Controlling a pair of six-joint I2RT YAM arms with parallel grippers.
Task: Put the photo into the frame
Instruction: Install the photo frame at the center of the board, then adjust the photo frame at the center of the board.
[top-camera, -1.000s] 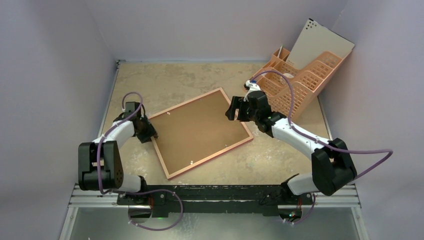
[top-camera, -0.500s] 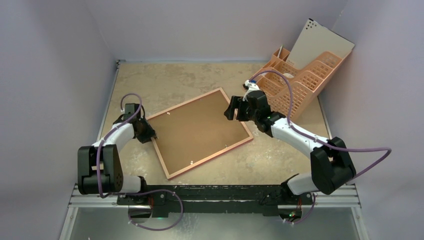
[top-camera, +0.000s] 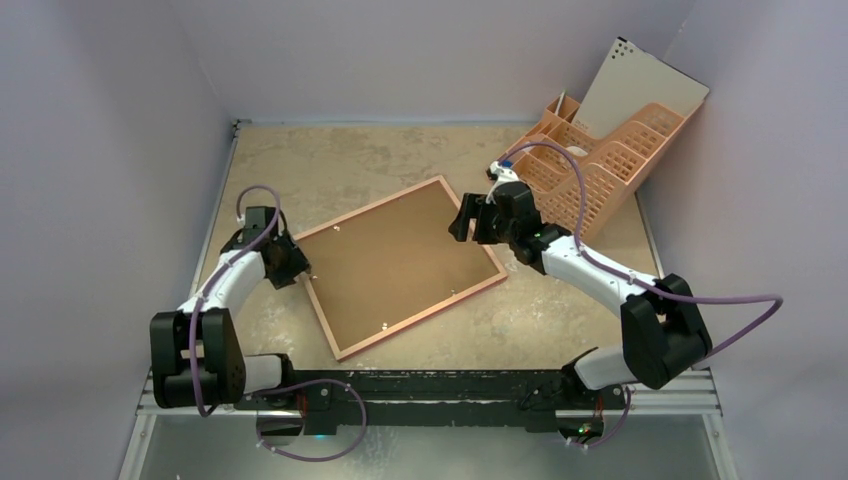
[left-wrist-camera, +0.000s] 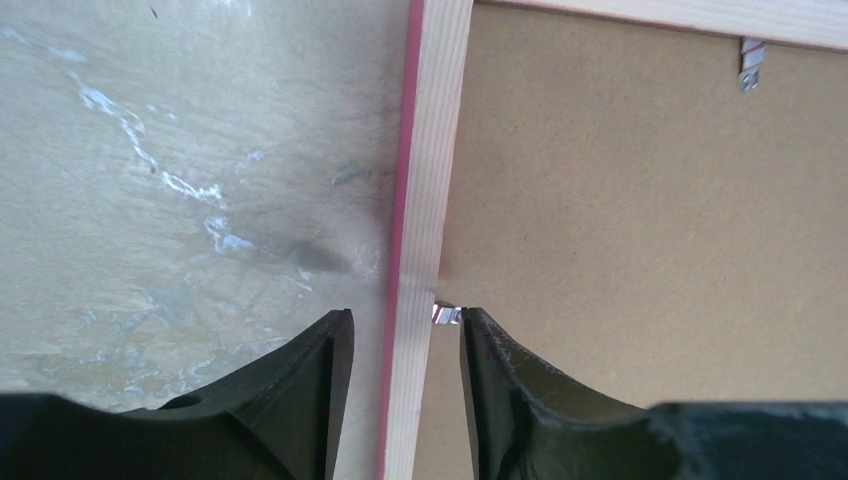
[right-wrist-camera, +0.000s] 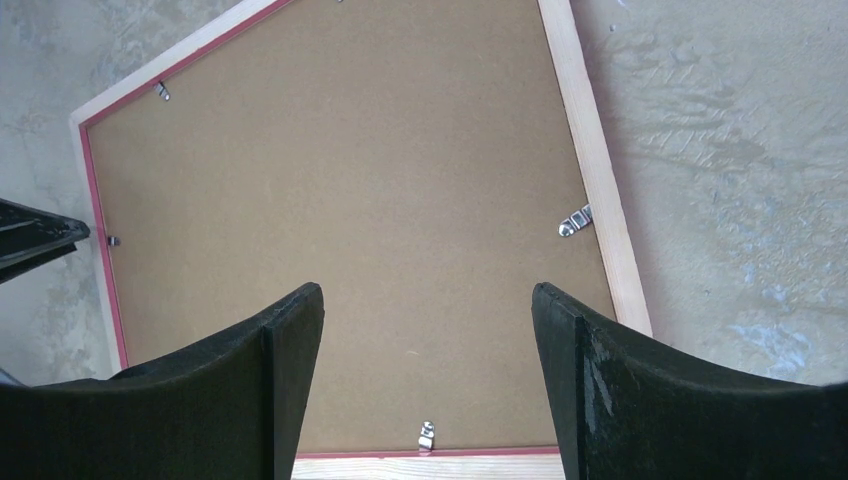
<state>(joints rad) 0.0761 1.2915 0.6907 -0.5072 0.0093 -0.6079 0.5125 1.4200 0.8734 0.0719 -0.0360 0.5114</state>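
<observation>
Toward the tabletop's (top-camera: 350, 160) left edge, the left tool (left-wrist-camera: 404, 318) straddles the frame's (left-wrist-camera: 425, 200) rail. It is narrowly parted and clamps nothing, with one finger at a metal clip (left-wrist-camera: 445, 315). The frame lies reverse-up mid-tabletop, backing board (top-camera: 395, 262) seated; the photo isn't visible. This is likely the clip-turning step, and next the left tool lifts away from the frame. Farther off, the right tool (right-wrist-camera: 428, 290) hovers wide and empty.

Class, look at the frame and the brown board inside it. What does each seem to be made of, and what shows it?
Frame: probably pale unvarnished wood, fine straight grain; pink painted edge. Backing board: likely matte brown fibreboard, uniform, grainless.
</observation>
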